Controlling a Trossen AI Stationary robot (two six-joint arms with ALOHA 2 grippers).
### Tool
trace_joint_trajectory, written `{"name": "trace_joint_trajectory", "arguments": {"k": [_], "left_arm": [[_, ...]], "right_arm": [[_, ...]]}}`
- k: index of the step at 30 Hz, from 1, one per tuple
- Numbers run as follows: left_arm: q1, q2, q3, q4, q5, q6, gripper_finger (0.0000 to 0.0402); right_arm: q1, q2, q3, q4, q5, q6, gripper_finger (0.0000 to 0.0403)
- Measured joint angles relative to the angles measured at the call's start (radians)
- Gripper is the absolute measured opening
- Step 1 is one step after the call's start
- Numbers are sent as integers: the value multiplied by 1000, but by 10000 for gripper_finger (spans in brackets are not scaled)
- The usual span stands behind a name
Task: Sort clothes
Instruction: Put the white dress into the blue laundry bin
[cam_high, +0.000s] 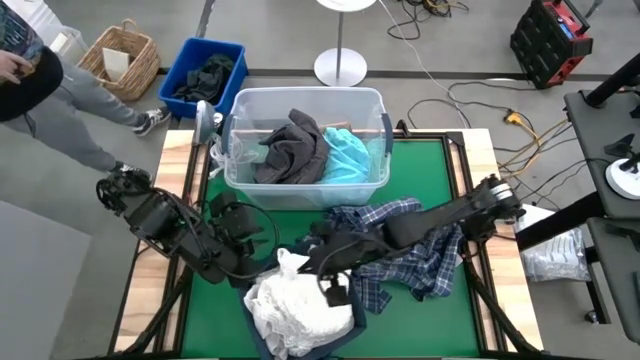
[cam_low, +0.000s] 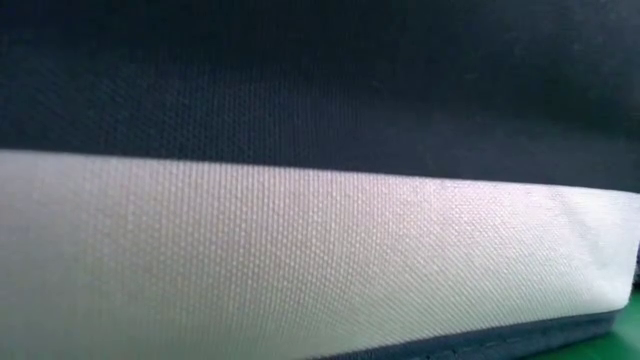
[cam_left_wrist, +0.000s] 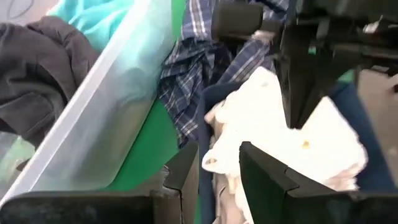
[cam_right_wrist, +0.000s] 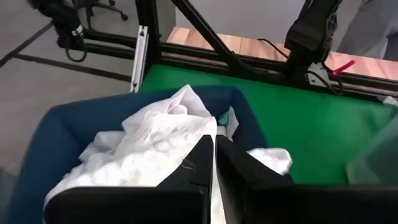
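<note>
White garments (cam_high: 298, 305), blue-and-white plaid shirt (cam_high: 408, 250), teal garment (cam_high: 350, 152).

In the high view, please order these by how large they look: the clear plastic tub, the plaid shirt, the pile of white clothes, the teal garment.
1. clear plastic tub
2. plaid shirt, partly hidden under the right arm
3. white clothes
4. teal garment

The shirt and white pile look similar, so their order is unsure.

L arm bent low, left gripper (cam_left_wrist: 217, 165) fingers apart. R arm stretched across, right gripper (cam_right_wrist: 214, 158) fingers closed.

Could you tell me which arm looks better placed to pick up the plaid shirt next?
Probably the right: its arm already lies across the plaid shirt. The right gripper is at the navy bin; the left gripper sits farther away.
</note>
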Motion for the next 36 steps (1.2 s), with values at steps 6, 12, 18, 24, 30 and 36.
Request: {"name": "trace_joint_trajectory", "arguments": {"k": [6,12,18,24,30,36], "left_arm": [[0,1,17,40,-39,52,96],[0,37,-121,378,3,307,76],[22,75,-278,518,6,380,8],[28,78,-492,762,123,324,2],[22,116,-641,968,256,224,0],[21,178,-718,981,307,95,0]], "right_arm": [[0,-139,-2,-147,0,10,11],[14,-259,-2,-327,74,56,11],[40,-355,-10,-446,209,104,11],[43,-418,-28,-459,298,157,11],[41,-440,-31,-460,321,162,11],[44,-424,-42,-459,380,179,11]]}}
